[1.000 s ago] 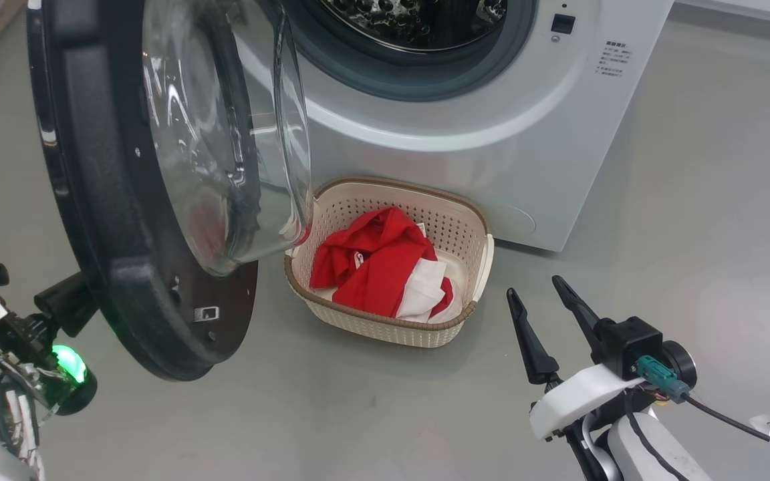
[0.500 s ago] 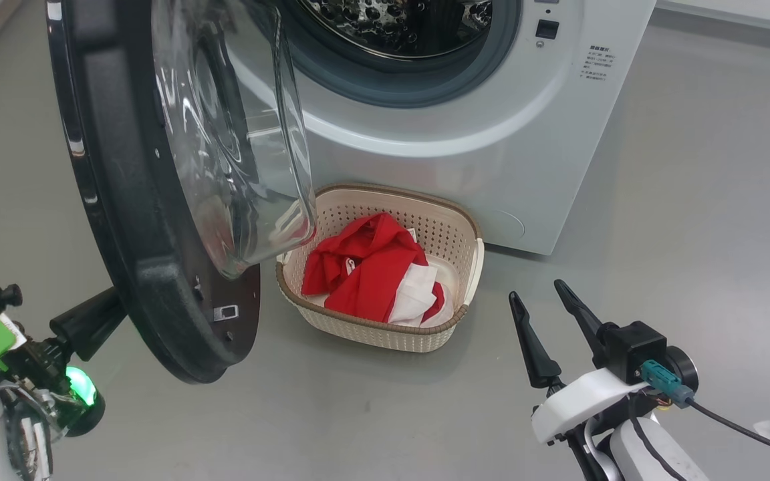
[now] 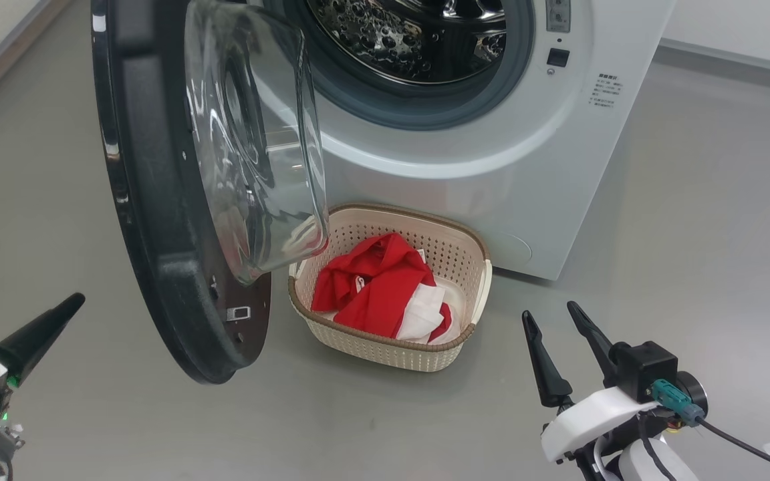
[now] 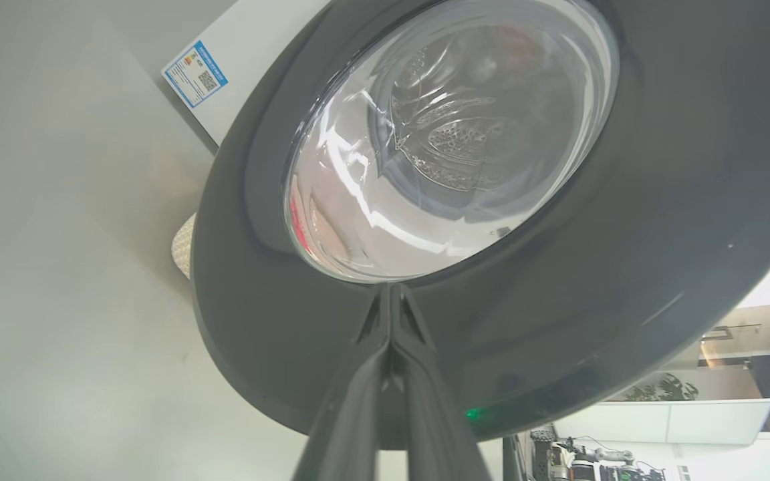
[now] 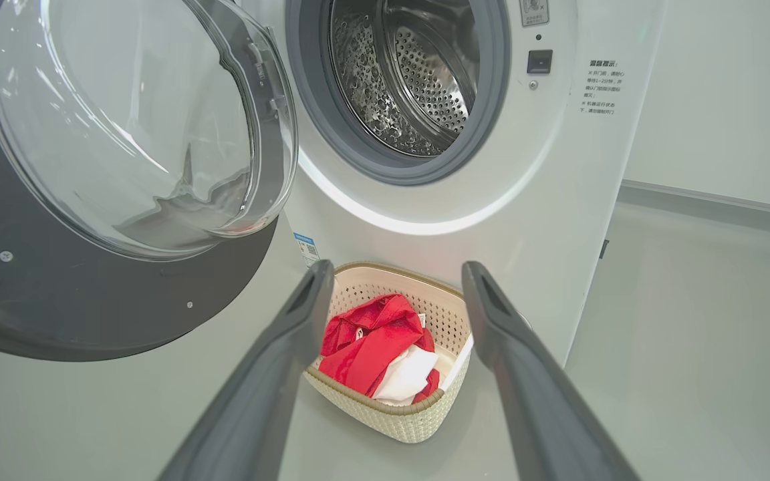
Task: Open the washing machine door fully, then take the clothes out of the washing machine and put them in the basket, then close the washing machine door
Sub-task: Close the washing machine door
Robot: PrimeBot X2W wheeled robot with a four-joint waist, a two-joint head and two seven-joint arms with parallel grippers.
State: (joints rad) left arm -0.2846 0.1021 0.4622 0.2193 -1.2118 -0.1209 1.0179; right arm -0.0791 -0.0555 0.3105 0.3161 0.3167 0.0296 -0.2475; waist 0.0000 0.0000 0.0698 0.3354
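Note:
The washing machine (image 3: 492, 174) stands with its steel drum (image 3: 418, 33) exposed. The washing machine door (image 3: 158, 220) hangs part open at the left, its glass bowl over the basket's left edge. Red and white clothes (image 3: 371, 287) lie in the cream basket (image 3: 385, 351) on the floor in front of the washer. My left gripper (image 3: 77, 298) is shut and holds nothing; it points at the door's outer face (image 4: 291, 321), a short way off it. At the lower right my right gripper (image 3: 548, 310) is open and empty, aimed at the basket (image 5: 392, 421) and clothes (image 5: 365, 334).
Grey floor (image 3: 692, 234) spreads around the washer to the right and front. A wall base (image 3: 4, 60) runs along the far left. A blue label (image 4: 196, 72) sits low on the washer's front. The door's lower rim hangs well above the floor beside the basket.
The head camera has shifted, so the whole picture has moved. My left gripper, earlier up against the door's lower rim, now stands apart from it to the left. The right gripper stays open.

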